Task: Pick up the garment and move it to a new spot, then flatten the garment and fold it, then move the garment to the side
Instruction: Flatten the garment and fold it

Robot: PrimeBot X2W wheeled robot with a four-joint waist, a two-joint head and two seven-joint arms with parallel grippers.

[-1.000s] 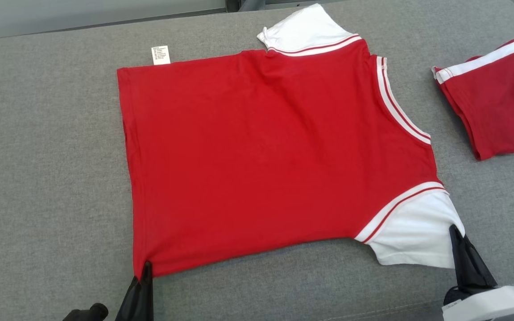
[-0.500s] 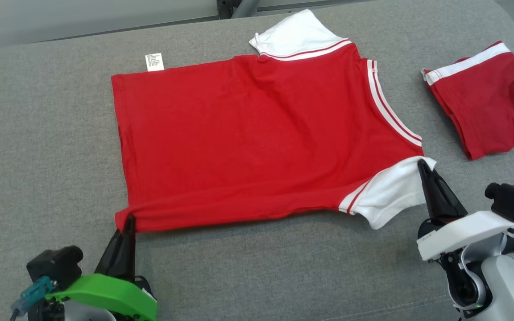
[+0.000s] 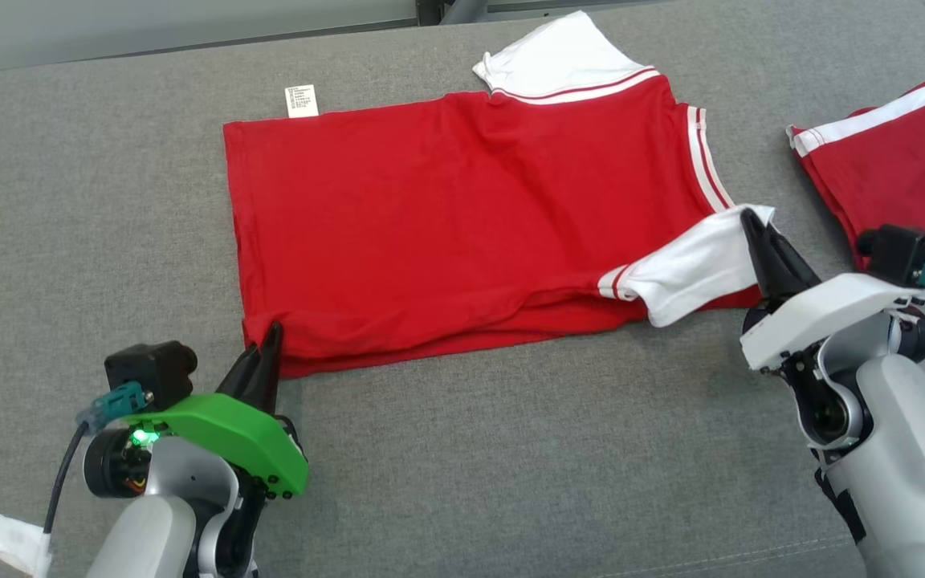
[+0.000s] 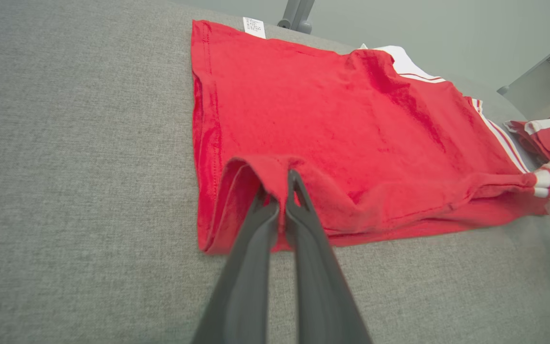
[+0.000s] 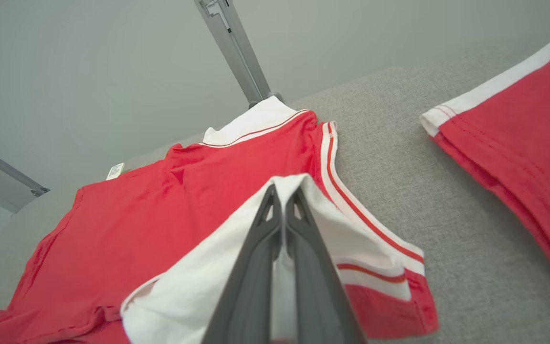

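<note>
The left gripper (image 3: 272, 333) pinches the garment's (image 3: 462, 185) hem corner, the right gripper (image 3: 749, 218) its white sleeve (image 3: 687, 269); both edges now lie nearer the care label (image 3: 301, 101), so folding seems underway.

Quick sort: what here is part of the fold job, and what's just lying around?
In the job:
- red shirt
- left gripper, shut on its hem corner
- right gripper, shut on its white sleeve

Lying about:
- second red garment, far right
- grey surface underneath

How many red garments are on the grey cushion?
2: the red shirt spread in the middle, and a folded red garment at the right edge. Others may lie outside view.
</note>
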